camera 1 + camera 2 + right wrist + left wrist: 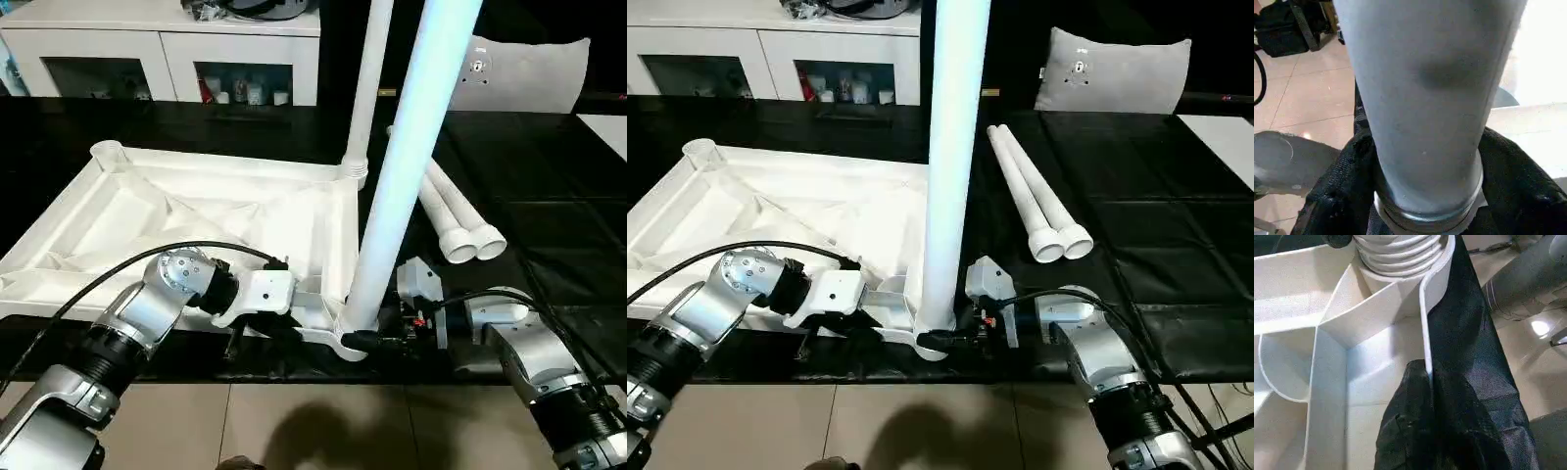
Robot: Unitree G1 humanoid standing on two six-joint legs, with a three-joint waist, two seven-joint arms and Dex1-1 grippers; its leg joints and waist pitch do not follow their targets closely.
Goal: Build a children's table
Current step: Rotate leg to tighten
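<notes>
Writing: none legible. Left hand [1426, 382] clenched on top's [147, 211] rim beside upright leg [397, 196] (upper end cut off); right hand [1425, 196] grasps leg's base.

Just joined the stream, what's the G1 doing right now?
It is assembling a children's table. The white plastic rectangular top lies ribbed underside up on a black-covered surface. The left gripper is shut on the top's near edge wall. The right gripper wraps its fingers around the base of a long white tubular leg standing in the near corner socket. Another leg stands in the far socket, and two spare legs lie alongside.
</notes>
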